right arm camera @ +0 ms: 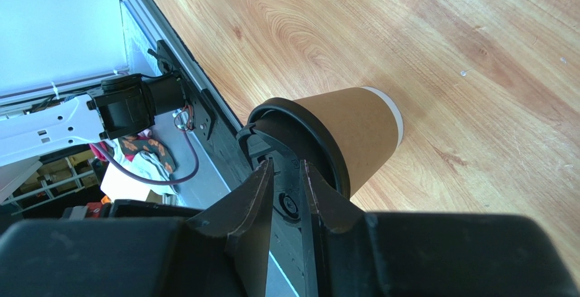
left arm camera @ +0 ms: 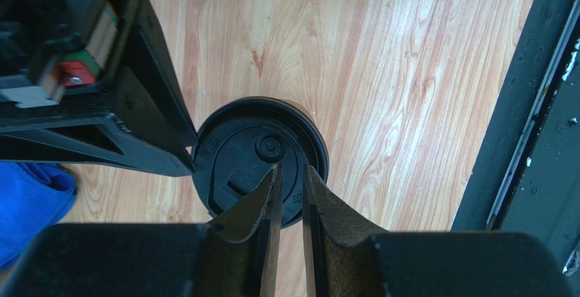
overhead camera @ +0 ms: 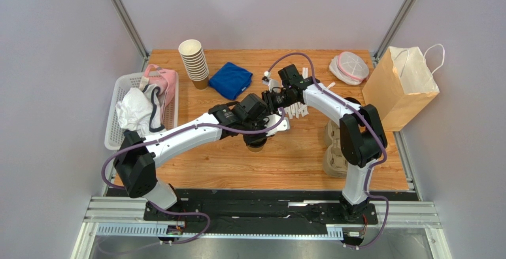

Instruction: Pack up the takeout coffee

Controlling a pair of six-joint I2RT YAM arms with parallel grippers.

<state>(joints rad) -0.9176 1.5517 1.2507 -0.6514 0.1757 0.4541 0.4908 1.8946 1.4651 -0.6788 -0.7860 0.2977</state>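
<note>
Over the lid rim of takeout coffee (right arm camera: 354, 130), left tool (left arm camera: 291, 169) and right tool (right arm camera: 286, 163) narrow-slitted, grip unclear; open tabletop (left arm camera: 381, 72) around.

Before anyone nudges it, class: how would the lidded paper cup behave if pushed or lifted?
Tall on a narrow base, the takeout coffee probably tips under a high push. Its paper wall likely dents if squeezed. Being round, it would likely roll afterwards.

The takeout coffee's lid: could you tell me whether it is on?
On: the black lid caps the brown cup, as the right wrist view shows.
</note>
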